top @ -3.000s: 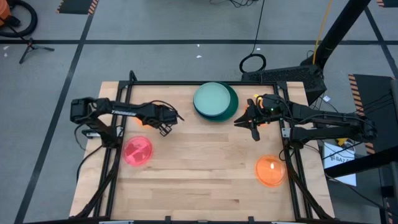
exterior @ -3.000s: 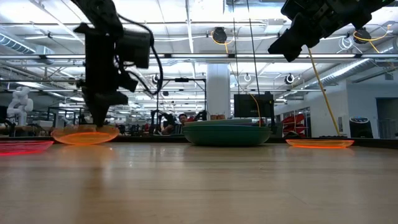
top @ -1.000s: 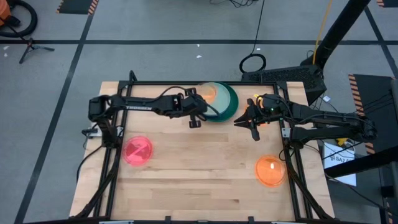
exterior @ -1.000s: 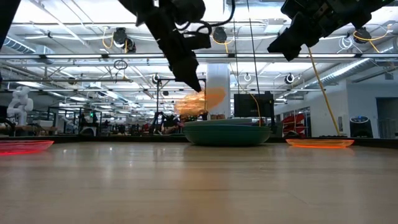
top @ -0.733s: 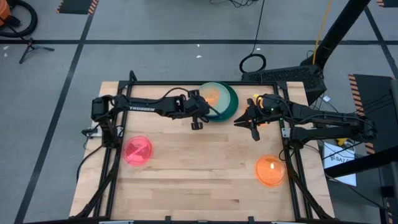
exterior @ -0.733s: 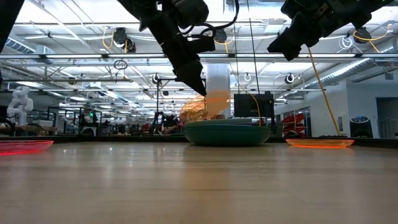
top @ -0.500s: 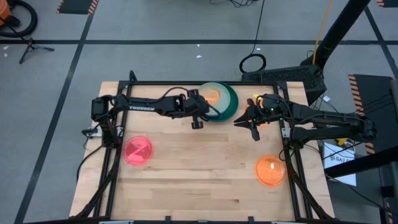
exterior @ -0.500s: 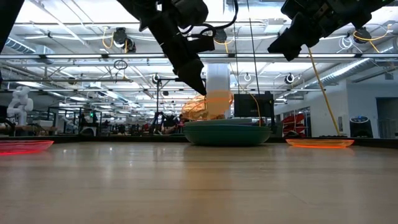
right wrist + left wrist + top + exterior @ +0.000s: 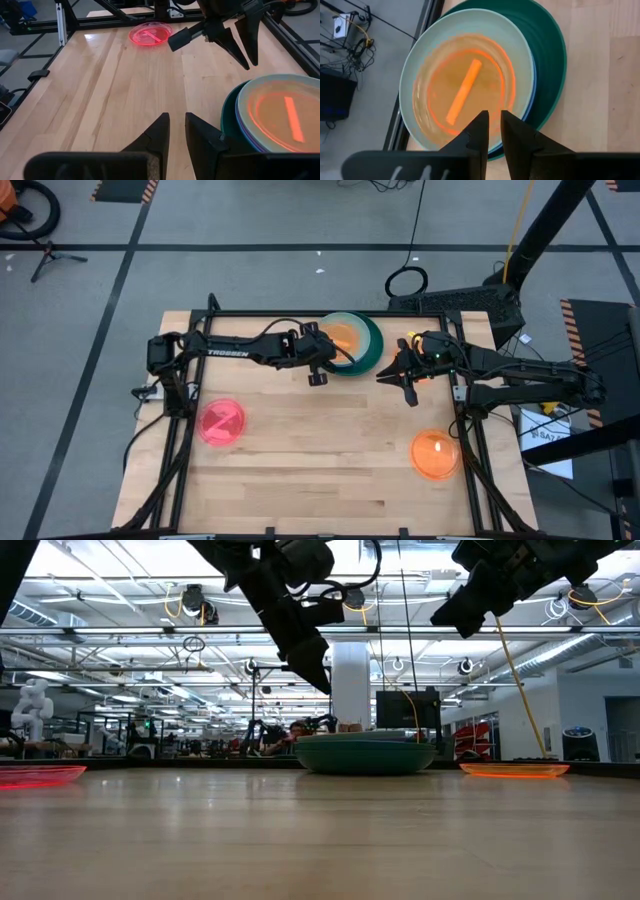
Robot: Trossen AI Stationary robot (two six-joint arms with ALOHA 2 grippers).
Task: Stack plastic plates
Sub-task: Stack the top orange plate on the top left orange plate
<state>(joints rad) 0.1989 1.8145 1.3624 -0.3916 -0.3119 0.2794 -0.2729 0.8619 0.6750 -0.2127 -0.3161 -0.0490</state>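
Observation:
A stack of larger plates stands at the table's far middle: a dark green plate (image 9: 373, 348) at the bottom, blue and purple rims (image 9: 244, 135) above it, and a mint plate (image 9: 420, 70) on those. A translucent orange plate (image 9: 465, 90) lies flat in the mint one. My left gripper (image 9: 318, 370) hovers open and empty over the stack's near left rim, and also shows in the right wrist view (image 9: 248, 60). My right gripper (image 9: 400, 385) waits open and empty, raised, to the right of the stack. A pink plate (image 9: 221, 422) and a second orange plate (image 9: 434, 454) lie on the table.
The wooden table (image 9: 320, 470) has a black frame rail along its far edge (image 9: 260, 314) and its sides. The pink plate lies near left, the second orange plate near right. Bare wood lies between them and across the near half.
The orange plate hung tilted under my left gripper's fingers above the stack. It has come out of the fingers and now lies flat in the mint plate. My left gripper has moved up and over from the table's left side to the stack's near left rim.

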